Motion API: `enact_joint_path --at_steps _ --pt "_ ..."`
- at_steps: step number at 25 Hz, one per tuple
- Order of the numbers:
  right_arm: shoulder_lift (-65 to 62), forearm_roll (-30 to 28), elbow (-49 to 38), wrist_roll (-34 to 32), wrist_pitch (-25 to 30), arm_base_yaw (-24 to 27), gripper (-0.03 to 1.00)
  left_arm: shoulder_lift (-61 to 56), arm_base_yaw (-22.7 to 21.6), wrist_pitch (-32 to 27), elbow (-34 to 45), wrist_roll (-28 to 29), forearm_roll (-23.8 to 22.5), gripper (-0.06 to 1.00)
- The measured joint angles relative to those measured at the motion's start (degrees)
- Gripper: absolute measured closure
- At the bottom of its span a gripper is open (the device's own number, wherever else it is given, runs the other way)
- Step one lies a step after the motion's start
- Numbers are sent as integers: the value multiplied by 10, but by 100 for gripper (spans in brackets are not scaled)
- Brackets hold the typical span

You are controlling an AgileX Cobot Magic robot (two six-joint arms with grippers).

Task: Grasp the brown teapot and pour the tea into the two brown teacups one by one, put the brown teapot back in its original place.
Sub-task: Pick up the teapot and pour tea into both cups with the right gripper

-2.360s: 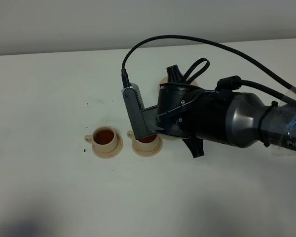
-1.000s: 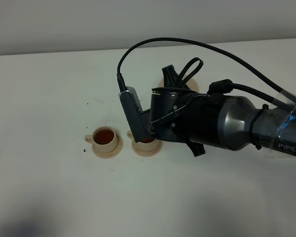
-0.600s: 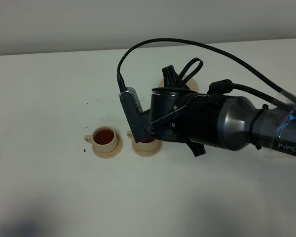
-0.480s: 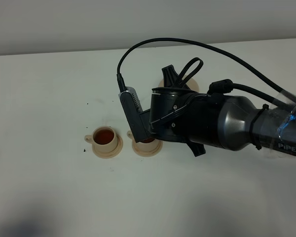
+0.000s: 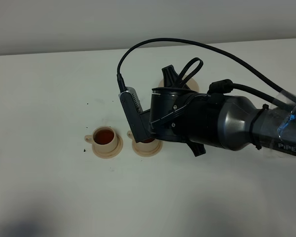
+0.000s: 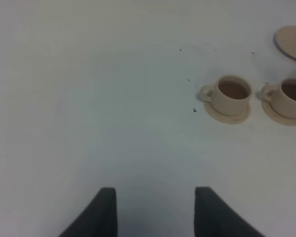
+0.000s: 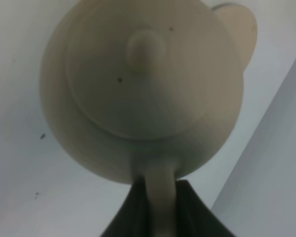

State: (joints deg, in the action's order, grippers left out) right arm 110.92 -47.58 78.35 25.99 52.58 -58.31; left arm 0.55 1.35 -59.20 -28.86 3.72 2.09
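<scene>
While the teapot (image 7: 143, 94) is gripped by its handle in the right gripper (image 7: 160, 207), the saucer (image 5: 164, 83) lies toward upper right of it; the left gripper (image 6: 155, 210) is seen open.

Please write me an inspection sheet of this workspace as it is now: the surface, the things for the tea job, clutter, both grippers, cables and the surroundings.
Surface: white table, with a few small dark specks near the cups.
Job's things: brown teapot lid on, held by its handle; left teacup on its saucer, holds tea; right teacup on its saucer, holds tea, partly hidden under the arm in the high view; large saucer bare, teapot not on it.
Clutter: nothing seen.
Grippers: right gripper shut on the teapot handle; left gripper open, holds nothing, apart from the cups.
Cables: black cable arching over the right arm, off the table.
Surroundings: plain wall behind the table.
</scene>
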Motion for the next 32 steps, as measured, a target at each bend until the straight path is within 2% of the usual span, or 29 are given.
enact_joint_path --at_steps 32 --pt "0 8 0 0 0 0 85 0 0 0 0 0 0 53"
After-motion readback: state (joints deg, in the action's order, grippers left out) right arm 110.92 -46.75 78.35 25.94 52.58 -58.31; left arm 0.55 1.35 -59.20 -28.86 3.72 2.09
